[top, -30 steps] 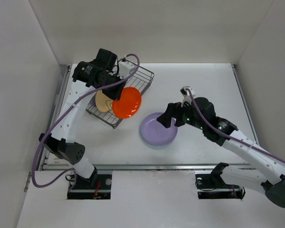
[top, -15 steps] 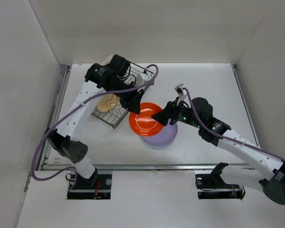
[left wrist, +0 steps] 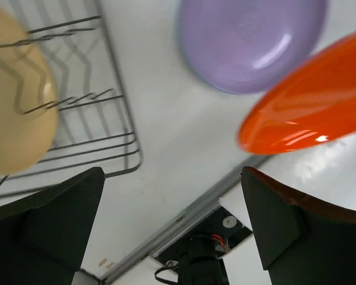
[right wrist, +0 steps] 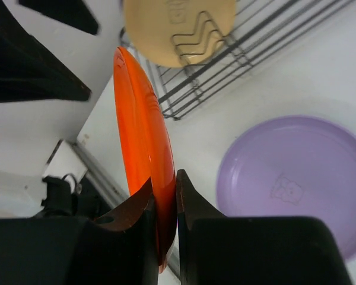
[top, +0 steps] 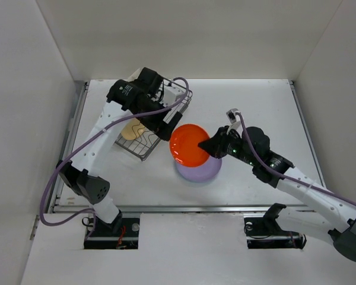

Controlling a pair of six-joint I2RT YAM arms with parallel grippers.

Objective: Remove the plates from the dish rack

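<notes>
**Step in hand.** The right gripper point(right wrist: 164, 181) is clamped narrow on the rim of the red-orange plate point(top: 191, 144) and holds it in the air, edge-on to its own wrist camera. The left gripper point(left wrist: 172, 178) stands at the plate's ten o'clock with its jaws wide, gripping nothing and clear of the plate. In my judgement this plate is out of the rack and is due to be set down.

**Location of task items.**
- The lavender plate point(top: 197, 172) lies flat on the table point(top: 255, 107), near its centre, partly under the held plate at its six o'clock.
- The dish rack point(top: 141, 145) sits at the table's ten o'clock.
- The tan-yellow plate point(top: 130, 129) stands in the rack between the wavy wires.

**Next move, as judged.** The right arm needs to tilt the plate flat, lower it onto the lavender plate or beside it, then let go.

**Obstructions.**
- The left arm sits between the rack and the held plate, so it should draw clear before reaching for the tan-yellow plate.
- Its purple cable point(top: 65, 172) loops over the rack's far corner and could snag there.
</notes>
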